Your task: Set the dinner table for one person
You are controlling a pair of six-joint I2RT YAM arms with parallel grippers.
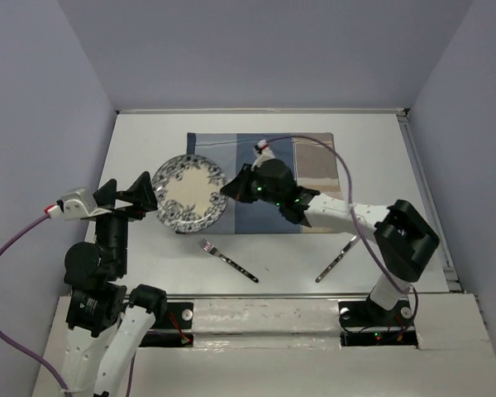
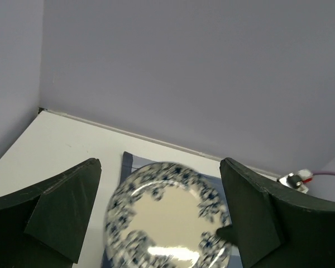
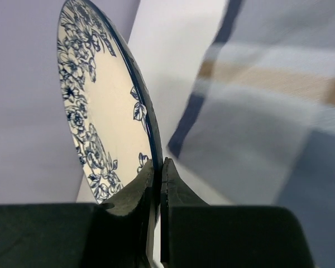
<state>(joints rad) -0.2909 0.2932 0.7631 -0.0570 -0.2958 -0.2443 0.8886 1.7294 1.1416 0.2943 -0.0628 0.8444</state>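
Observation:
A round plate [image 1: 188,193] with a blue floral rim hangs over the left edge of the blue-and-tan plaid cloth [image 1: 314,178] on the white dinner table [image 1: 140,141]. My right gripper [image 1: 230,189] is shut on the plate's right rim and holds it tilted; in the right wrist view the rim [image 3: 151,139] is pinched between the fingers [image 3: 135,192]. My left gripper [image 1: 147,197] is open and empty just left of the plate, which shows between its fingers in the left wrist view [image 2: 167,220]. A fork [image 1: 228,260] and a knife [image 1: 337,259] lie near the front.
The table's metal rail [image 1: 426,198] runs along the right edge. Purple-grey walls close in the back and both sides. A purple cable [image 1: 347,178] arcs over the right arm above the cloth.

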